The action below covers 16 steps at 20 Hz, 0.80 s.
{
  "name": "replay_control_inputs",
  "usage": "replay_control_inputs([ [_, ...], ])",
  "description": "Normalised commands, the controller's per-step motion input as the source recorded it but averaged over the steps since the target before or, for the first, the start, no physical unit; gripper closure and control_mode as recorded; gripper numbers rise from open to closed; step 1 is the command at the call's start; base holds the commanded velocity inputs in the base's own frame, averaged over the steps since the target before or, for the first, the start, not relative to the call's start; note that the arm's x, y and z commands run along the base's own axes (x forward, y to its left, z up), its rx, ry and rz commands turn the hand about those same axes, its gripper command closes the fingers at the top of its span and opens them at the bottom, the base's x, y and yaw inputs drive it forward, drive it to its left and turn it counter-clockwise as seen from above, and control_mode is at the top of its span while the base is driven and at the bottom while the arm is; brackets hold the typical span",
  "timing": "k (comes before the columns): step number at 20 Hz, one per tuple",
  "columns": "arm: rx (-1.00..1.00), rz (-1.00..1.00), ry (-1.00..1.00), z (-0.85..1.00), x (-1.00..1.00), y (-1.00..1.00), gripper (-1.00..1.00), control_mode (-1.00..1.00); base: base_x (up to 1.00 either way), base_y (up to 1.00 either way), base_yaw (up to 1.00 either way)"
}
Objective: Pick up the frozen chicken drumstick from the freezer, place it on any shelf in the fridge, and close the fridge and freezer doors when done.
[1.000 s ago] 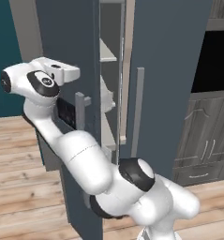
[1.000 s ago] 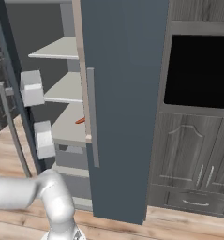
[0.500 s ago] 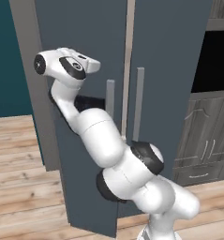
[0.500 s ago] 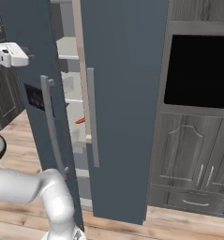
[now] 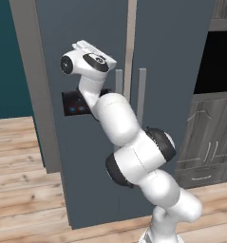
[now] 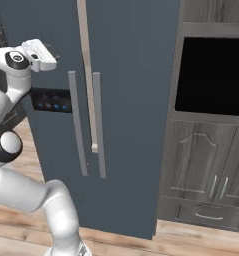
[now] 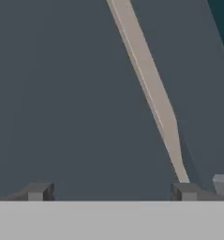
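A: Tall grey cabinet first. Both slate-blue slabs, the fridge and freezer doors (image 6: 131, 100), stand almost flush. A thin pale strip (image 6: 86, 75) shows between them.

B: Same from the left base view: freezer door (image 5: 81, 57) on the left, fridge door (image 5: 176, 71) on the right, pale strip (image 5: 130, 42) between.

A: Beside the cabinet, a dark wall oven (image 6: 211, 75) over grey lower cupboards (image 6: 201, 175). Wood plank floor (image 5: 20, 161) underneath.

B: Arm rises in front of the left door, hand high, near the upper part of the slab.

A: Two long grey bar handles (image 6: 88, 125) run vertically either side of the strip. Dark dispenser panel (image 6: 51, 100) sits on the left door, partly behind the arm.

B: End effector (image 7: 111, 190)?

A: Hand view has the two dark tips set far apart, nothing between them, facing the door surface and the slanting pale strip.

B: Frozen chicken drumstick?

A: Cannot tell where it is; the doors cover the shelves.
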Motion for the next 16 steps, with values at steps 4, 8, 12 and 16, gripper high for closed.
replay_control_inputs([
  [4, 0.08, 0.05, -0.14, 0.0, 0.42, -0.55, -1.0, -1.0, 0.0, 0.0, 0.0],
  [8, 0.08, 0.07, -0.09, 0.0, 0.19, -0.42, -1.0, -1.0, 0.0, 0.0, 0.0],
  [12, 0.07, 0.05, -0.04, 0.0, 0.3, -0.35, -1.0, -1.0, 0.0, 0.0, 0.0],
  [16, 0.08, 0.01, 0.0, 0.0, 0.58, -0.51, -1.0, -1.0, 0.0, 0.0, 0.0],
])
